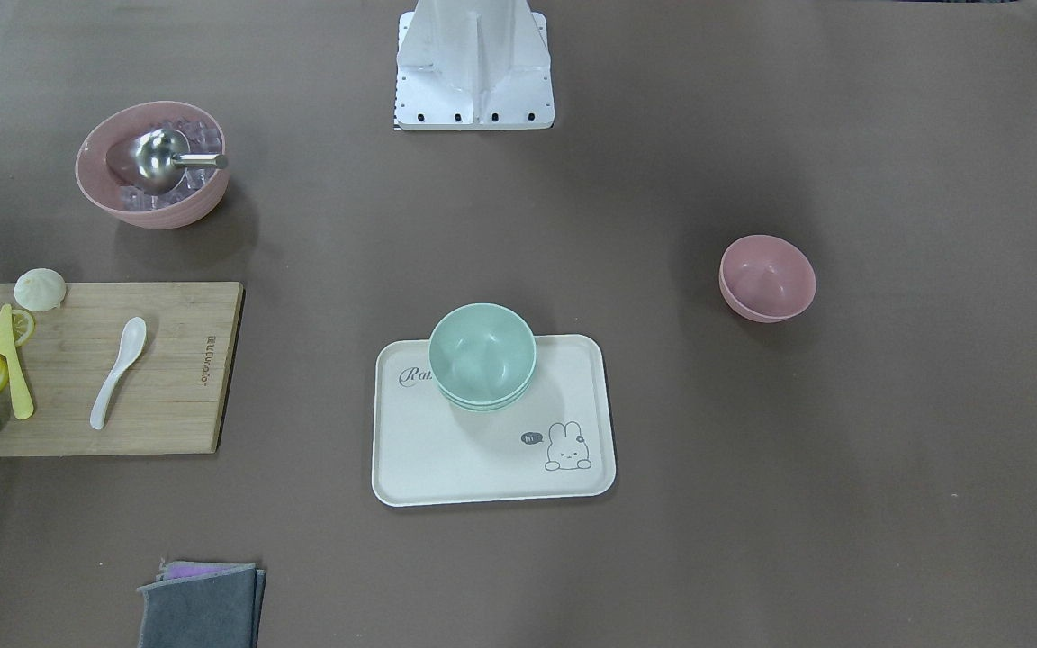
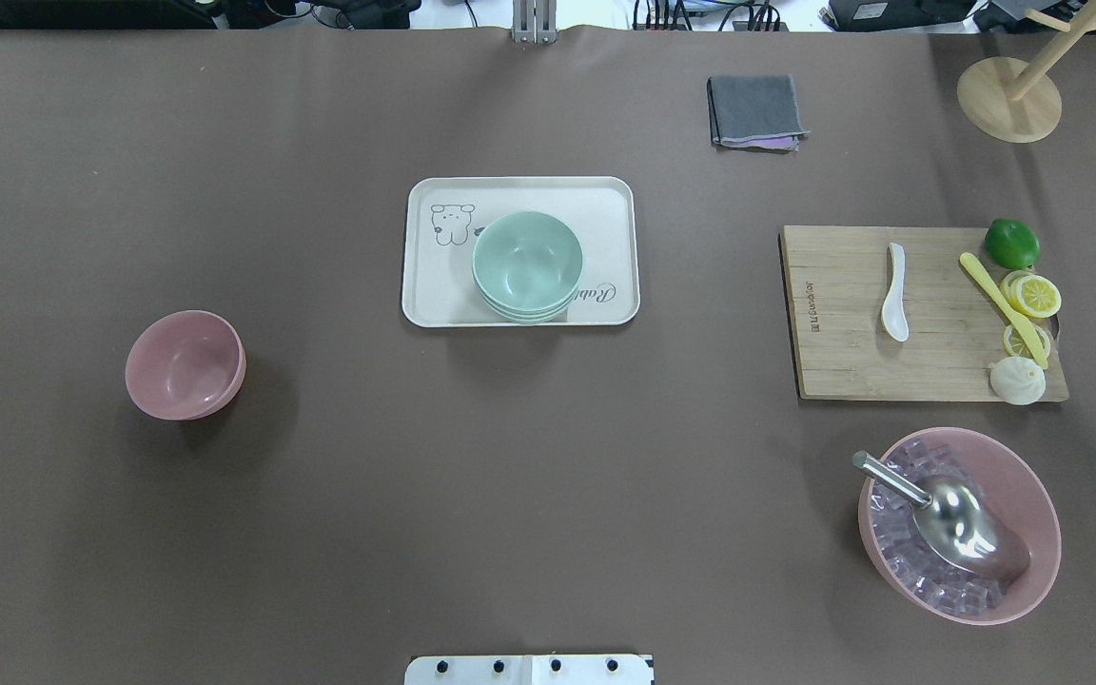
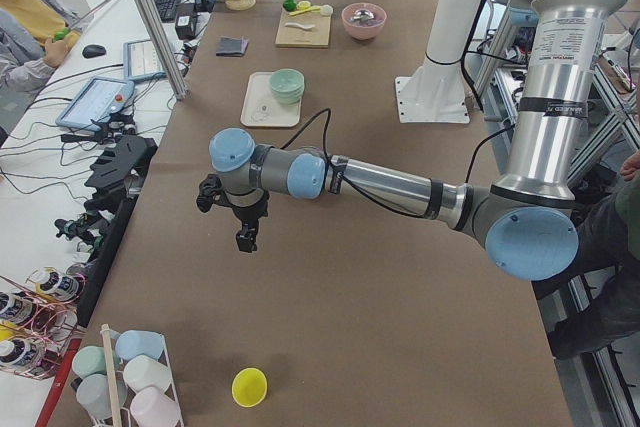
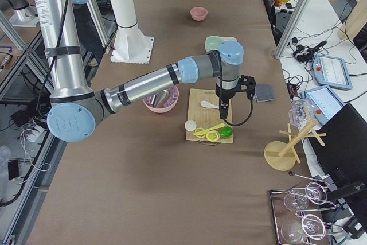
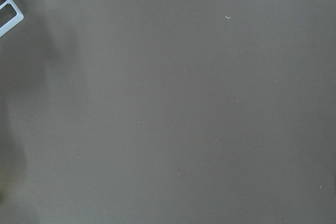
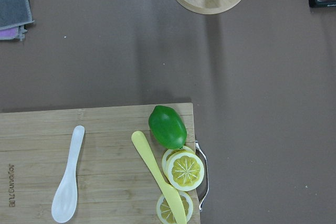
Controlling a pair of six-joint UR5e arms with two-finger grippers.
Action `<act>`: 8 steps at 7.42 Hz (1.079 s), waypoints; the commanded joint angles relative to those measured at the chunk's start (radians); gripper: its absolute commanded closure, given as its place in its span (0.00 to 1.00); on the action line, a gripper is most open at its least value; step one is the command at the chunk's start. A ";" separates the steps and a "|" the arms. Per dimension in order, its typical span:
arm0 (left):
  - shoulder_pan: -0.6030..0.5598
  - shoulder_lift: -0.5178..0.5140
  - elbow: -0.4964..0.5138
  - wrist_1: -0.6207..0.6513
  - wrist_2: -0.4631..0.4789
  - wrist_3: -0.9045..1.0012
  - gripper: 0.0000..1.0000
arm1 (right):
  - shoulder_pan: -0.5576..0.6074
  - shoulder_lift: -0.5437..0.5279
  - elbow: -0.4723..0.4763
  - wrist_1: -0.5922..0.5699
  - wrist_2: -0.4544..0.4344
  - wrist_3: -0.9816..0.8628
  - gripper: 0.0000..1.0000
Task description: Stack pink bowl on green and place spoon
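A small pink bowl [image 2: 185,364] stands upright on the brown table, also in the front view [image 1: 767,277]. Green bowls [image 2: 527,264], stacked, sit on a cream tray [image 2: 434,295]. A white spoon [image 2: 894,291] lies on a wooden cutting board [image 2: 843,362], also in the right wrist view [image 6: 68,182]. My left gripper [image 3: 245,237] hangs over bare table near the table's left end. My right gripper [image 4: 223,116] hangs above the table, beyond the cutting board's right end. Both show only in side views, and both are open.
A big pink bowl [image 2: 959,525] holds ice cubes and a metal scoop. A lime [image 6: 167,127], lemon slices, a yellow knife [image 6: 155,174] and a bun share the board. A grey cloth [image 2: 755,111] and a wooden stand [image 2: 1009,100] are at the back.
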 commanded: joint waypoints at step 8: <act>0.006 0.001 -0.040 -0.040 -0.011 -0.051 0.02 | -0.086 0.017 -0.014 0.027 -0.132 -0.011 0.00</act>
